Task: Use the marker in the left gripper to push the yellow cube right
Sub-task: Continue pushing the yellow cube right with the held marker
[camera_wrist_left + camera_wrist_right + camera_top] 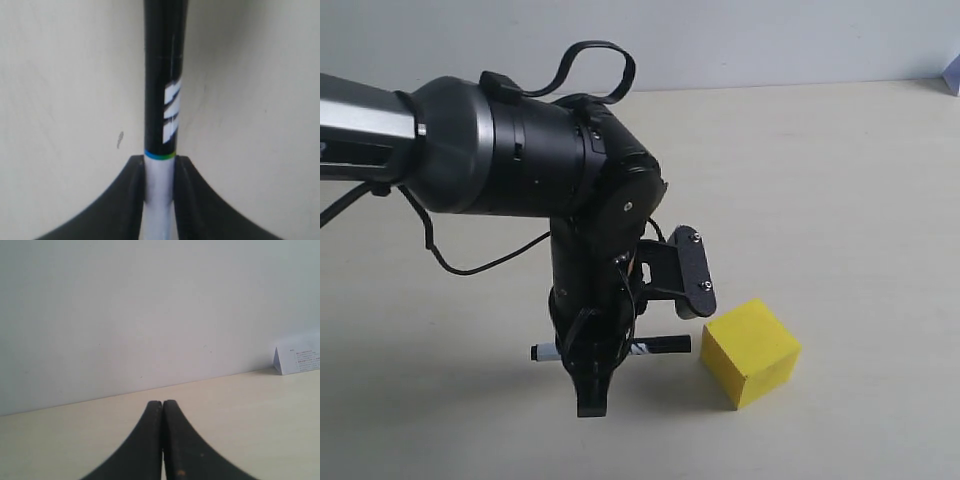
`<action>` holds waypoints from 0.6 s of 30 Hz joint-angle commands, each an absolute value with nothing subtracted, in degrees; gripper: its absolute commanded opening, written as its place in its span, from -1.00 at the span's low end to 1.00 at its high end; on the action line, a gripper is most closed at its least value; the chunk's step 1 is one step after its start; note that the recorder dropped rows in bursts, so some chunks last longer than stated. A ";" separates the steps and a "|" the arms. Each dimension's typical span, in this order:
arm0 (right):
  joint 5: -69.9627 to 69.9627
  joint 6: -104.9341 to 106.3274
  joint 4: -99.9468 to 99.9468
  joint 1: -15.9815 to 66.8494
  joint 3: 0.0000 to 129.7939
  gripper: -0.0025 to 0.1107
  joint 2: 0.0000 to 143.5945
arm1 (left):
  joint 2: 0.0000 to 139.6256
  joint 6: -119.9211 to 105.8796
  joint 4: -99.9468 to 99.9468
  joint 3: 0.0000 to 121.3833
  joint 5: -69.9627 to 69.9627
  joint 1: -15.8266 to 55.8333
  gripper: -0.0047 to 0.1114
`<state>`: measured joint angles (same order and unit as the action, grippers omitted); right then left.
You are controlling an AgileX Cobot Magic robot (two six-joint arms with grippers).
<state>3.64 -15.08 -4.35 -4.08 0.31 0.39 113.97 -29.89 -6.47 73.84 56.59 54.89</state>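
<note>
The yellow cube rests on the pale table, right of the black left arm. My left gripper points down at the table and is shut on the marker, which lies level with its black cap end pointing at the cube, a small gap short of the cube's left face. In the left wrist view the fingers clamp the white barrel of the marker, and the black cap with white lettering runs away from them; the cube is out of that view. My right gripper is shut with nothing in it, above bare table.
A white folded card stands at the table's far edge by the wall, seen also as the card at the exterior view's right edge. Loose black cables hang from the left arm.
</note>
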 commanded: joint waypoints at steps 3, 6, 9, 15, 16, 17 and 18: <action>3.42 -15.12 -4.62 -3.99 0.00 -0.96 0.00 | 114.45 -29.44 -6.49 73.98 48.63 56.18 -0.92; 3.32 -15.12 -4.62 -3.99 0.00 -0.96 0.00 | 114.45 -29.44 -6.49 75.74 47.00 57.22 -0.92; 3.32 -15.12 -4.62 -3.99 0.00 -0.96 0.00 | 114.45 -29.60 -7.15 77.33 49.40 57.06 -0.92; 3.26 -15.12 -4.62 -3.99 0.00 -0.96 0.00 | 114.45 -29.71 -10.26 77.59 58.32 53.69 -0.92; 3.26 -15.12 -4.62 -3.99 0.00 -0.96 0.00 | 114.45 -29.71 -10.26 77.59 59.60 53.22 -0.92; 3.26 -15.12 -4.62 -3.99 0.00 -0.96 0.00 | 114.45 -29.71 -10.26 77.59 60.00 53.04 -0.92; 3.26 -15.12 -4.62 -3.99 0.00 -0.96 0.00 | 114.45 -29.71 -10.26 77.59 60.12 52.76 -0.92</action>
<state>3.64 -15.08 -4.35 -4.08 0.31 0.39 114.46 -29.89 -9.65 77.24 58.21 53.61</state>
